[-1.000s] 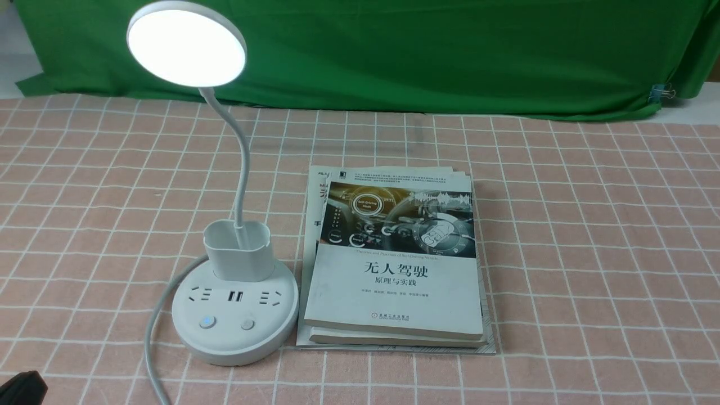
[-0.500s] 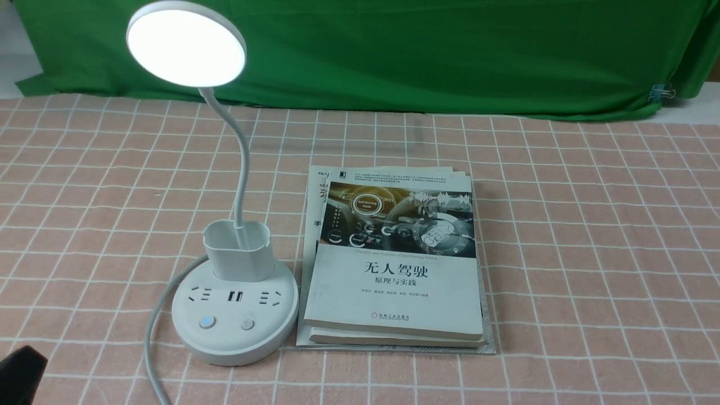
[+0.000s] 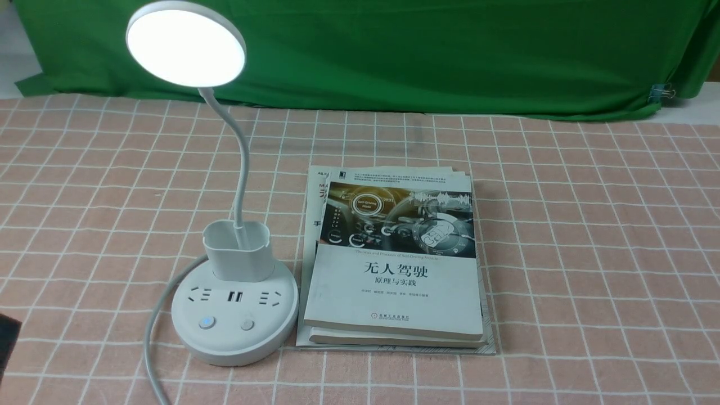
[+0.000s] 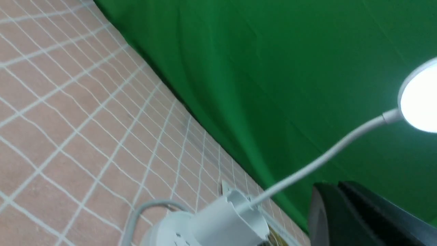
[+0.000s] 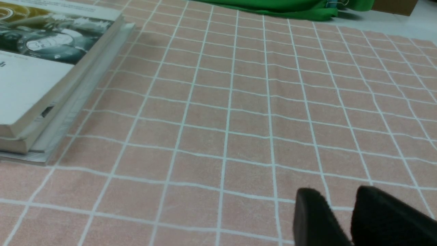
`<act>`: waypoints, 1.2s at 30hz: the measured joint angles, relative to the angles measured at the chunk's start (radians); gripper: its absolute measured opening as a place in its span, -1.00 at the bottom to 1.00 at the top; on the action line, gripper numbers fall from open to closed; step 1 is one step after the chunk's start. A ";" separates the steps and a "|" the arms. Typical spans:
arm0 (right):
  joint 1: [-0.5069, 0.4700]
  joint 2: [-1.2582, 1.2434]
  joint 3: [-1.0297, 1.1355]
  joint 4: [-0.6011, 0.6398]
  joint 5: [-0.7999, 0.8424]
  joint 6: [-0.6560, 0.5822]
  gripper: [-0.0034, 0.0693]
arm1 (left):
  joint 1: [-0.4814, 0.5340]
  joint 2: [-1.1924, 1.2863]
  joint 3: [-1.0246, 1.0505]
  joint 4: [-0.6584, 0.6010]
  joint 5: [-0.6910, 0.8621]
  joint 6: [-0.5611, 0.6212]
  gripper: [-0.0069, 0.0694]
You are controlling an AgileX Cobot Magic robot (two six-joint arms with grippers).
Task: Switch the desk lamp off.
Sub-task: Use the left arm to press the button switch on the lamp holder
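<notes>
- Desk lamp (image 3: 237, 250) stands lit, base (image 3: 234, 334) just left of the books (image 3: 394, 281).
- Left gripper (image 4: 341, 205) is raised at the near-left edge, apart from the base; cannot tell whether clenched.
- Right gripper (image 5: 338, 196) is low over cloth (image 5: 218, 112), fingers slightly parted, empty.

Probably a staged lab set: a green backdrop cloth (image 3: 394, 56) hangs behind a pink checked tablecloth (image 3: 590, 225).

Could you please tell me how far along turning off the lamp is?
Done: nothing; the lamp head glows and one button on the base is lit blue. In hand: the left gripper shows only at the near left edge, apart from the base. Left: reach the base and press a button, probably the lit one.
</notes>
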 joint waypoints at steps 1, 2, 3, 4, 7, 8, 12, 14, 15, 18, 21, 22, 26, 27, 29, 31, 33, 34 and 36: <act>0.000 0.000 0.000 0.000 0.000 0.000 -0.25 | 0.000 0.039 -0.046 0.021 0.051 0.016 -0.81; 0.000 0.000 0.000 0.000 0.000 0.000 -0.25 | 0.000 0.039 -0.055 0.027 0.062 0.019 -0.81; 0.000 0.000 0.000 0.000 0.000 0.000 -0.25 | 0.000 0.108 -0.125 0.077 0.151 0.039 -0.81; 0.000 0.000 0.000 0.000 0.000 0.000 -0.25 | 0.000 0.167 -0.167 0.110 0.223 0.047 -0.81; 0.000 0.000 0.000 0.000 0.000 0.000 -0.25 | 0.000 0.329 -0.288 0.221 0.408 0.064 -0.81; 0.000 0.000 0.000 0.000 0.000 0.000 -0.25 | 0.000 0.431 -0.360 0.275 0.507 0.087 -0.81; 0.000 0.000 0.000 0.000 0.000 0.000 -0.25 | 0.000 0.700 -0.492 0.372 0.679 0.150 -0.81; 0.000 0.000 0.000 0.000 0.000 0.000 -0.25 | -0.005 0.825 -0.542 0.375 0.704 0.161 -0.81; 0.000 0.000 0.000 0.000 0.000 0.000 -0.25 | -0.025 0.905 -0.577 0.375 0.709 0.170 -0.81; 0.000 0.000 0.000 0.000 0.000 0.000 -0.25 | -0.093 1.033 -0.636 0.391 0.722 0.176 -0.81; 0.000 0.000 0.000 0.000 0.000 0.000 -0.25 | -0.200 1.172 -0.715 0.416 0.736 0.165 -0.81; 0.000 0.000 0.000 0.000 0.000 0.000 -0.25 | -0.234 1.207 -0.737 0.422 0.738 0.163 -0.81; 0.000 0.000 0.000 0.000 0.000 0.000 -0.25 | -0.329 1.355 -0.839 0.452 0.749 0.151 -0.81; 0.000 0.000 0.000 0.000 0.000 0.000 -0.25 | -0.346 1.390 -0.866 0.458 0.752 0.151 -0.81; 0.000 0.000 0.000 0.000 0.000 0.000 -0.25 | -0.364 1.448 -0.918 0.468 0.757 0.148 -0.81; 0.000 0.000 0.000 0.000 0.000 0.000 -0.25 | -0.369 1.498 -0.960 0.475 0.763 0.146 -0.81; 0.000 0.000 0.000 0.000 0.000 0.000 -0.25 | -0.369 1.545 -0.997 0.484 0.767 0.146 -0.81; 0.000 0.000 0.000 0.000 0.000 0.000 -0.25 | -0.369 1.573 -1.014 0.488 0.767 0.144 -0.81; 0.000 0.000 0.000 0.000 0.000 0.000 -0.25 | -0.369 1.594 -1.027 0.491 0.768 0.144 -0.81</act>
